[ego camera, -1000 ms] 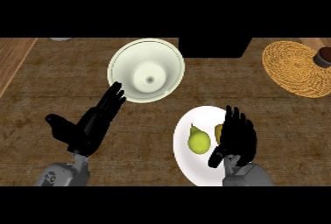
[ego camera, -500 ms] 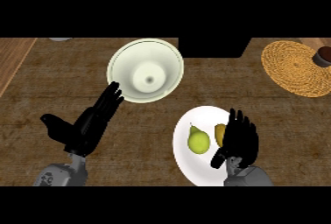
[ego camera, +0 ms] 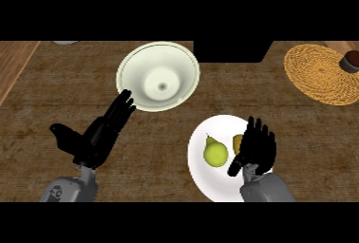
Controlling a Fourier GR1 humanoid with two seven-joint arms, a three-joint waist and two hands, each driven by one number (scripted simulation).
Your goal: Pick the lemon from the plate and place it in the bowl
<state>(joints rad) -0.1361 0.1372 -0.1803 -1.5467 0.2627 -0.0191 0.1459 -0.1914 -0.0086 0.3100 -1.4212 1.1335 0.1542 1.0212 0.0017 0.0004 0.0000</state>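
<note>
The reach step is judged in hand: the right hand (ego camera: 257, 148), fingers straight, is held over the plate (ego camera: 210, 180), the lemon (ego camera: 238, 141) ungrasped.

The right hand (ego camera: 256, 147) lies over the right half of the white plate (ego camera: 210, 130) and covers most of a small yellow-brown thing (ego camera: 238, 141) — only a sliver shows at the fingers' left edge, too little to name. The plate's lower rim is cut off. At the surface's far right edge, a dark round object (ego camera: 351, 59) on the woven mat (ego camera: 319, 71) is cut off — as is a grey thing (ego camera: 65, 42) at the far left corner.
</note>
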